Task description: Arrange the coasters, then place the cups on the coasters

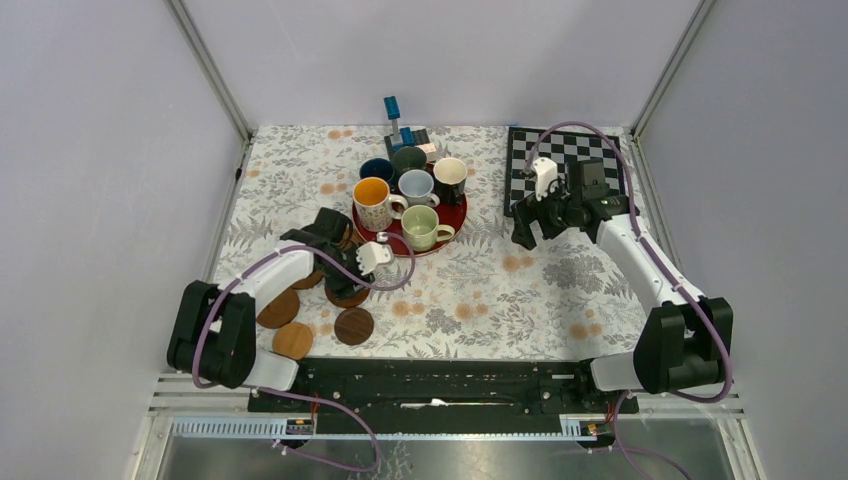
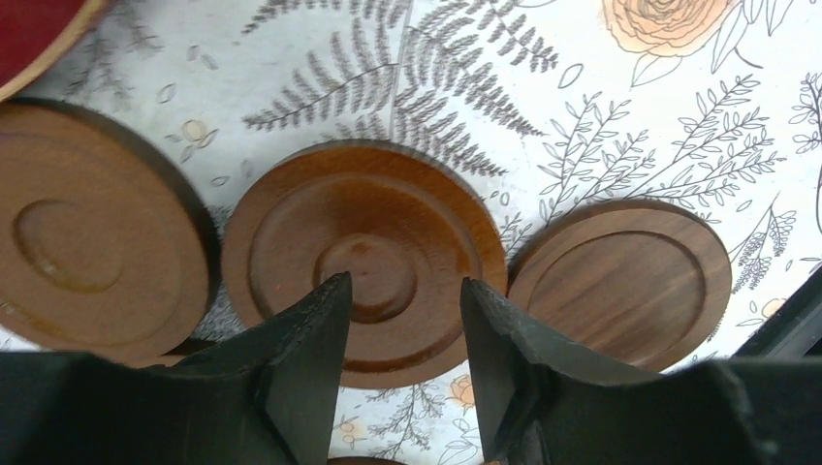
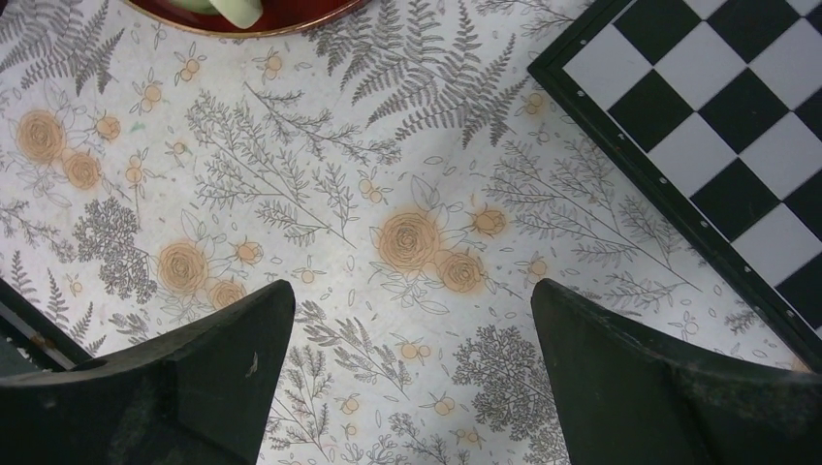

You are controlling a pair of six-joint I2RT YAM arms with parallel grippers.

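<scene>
The left jaws hung half spread over the middle coaster (image 2: 363,247) of a close row of three on the desk (image 2: 620,87), pinching nothing. They were likely set to take or nudge it. Other coasters (image 1: 293,340) lay loose at the near left, so arranging looked unfinished. The cups (image 1: 416,186) stood crowded on the red tray (image 1: 396,236) until places were ready. The right jaws were spread wide over bare desk beside the chessboard (image 3: 717,126) — idle, I judged.

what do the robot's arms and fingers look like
Both the left arm and right arm have white links between chunky black joints, each with a purple cable looping alongside and a small white camera block at the wrist. The fingers are matte black wedges tapering to blunt tips.
</scene>
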